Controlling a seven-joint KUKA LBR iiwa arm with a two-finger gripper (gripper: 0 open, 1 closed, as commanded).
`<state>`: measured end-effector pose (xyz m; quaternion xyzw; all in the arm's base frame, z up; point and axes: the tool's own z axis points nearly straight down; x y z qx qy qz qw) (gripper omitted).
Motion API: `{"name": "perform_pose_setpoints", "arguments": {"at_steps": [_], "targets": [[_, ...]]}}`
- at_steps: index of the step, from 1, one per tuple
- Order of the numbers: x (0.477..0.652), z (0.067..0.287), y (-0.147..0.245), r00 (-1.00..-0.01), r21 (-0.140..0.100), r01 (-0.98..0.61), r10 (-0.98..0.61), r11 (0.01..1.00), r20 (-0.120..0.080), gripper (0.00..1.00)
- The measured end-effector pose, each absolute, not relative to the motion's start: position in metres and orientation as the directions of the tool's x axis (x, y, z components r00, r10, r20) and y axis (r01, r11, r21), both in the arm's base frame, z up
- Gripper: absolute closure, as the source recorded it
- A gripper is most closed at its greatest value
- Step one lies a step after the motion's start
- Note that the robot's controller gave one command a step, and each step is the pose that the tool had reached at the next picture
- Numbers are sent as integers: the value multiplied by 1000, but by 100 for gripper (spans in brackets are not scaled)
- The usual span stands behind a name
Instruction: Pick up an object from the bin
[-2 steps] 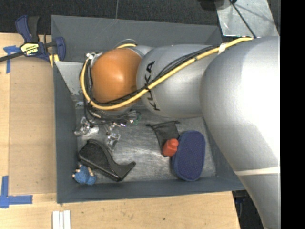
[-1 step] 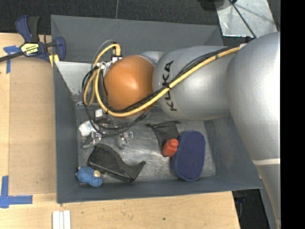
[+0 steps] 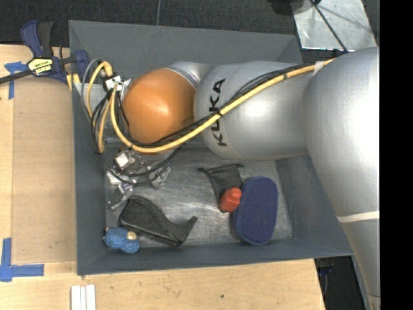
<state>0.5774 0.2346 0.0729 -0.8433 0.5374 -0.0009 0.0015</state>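
Observation:
My gripper (image 3: pixel 134 172) hangs below the orange dome in the left part of the bin, low over the floor. Just under it lies a black, flat, wedge-shaped thing (image 3: pixel 153 222) with a tail pointing right. A small blue knobbly toy (image 3: pixel 120 239) rests in the front left corner, touching the black thing's left end. The gripper's metal parts stand just above the black thing's upper left edge; whether they touch it cannot be told.
To the right lie a dark blue oval pad (image 3: pixel 257 210), a small red-orange piece (image 3: pixel 230 199) against its left side, and a black flap (image 3: pixel 223 174) behind that. The arm covers the back half of the bin.

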Motion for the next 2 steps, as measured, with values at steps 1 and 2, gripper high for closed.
{"name": "perform_pose_setpoints", "arguments": {"at_steps": [1,2], "targets": [[558,75,201,620,-16,-785,-785,-620,-3,0],[575,126,125,826,-3,-563,-563,-826,2,0]]}}
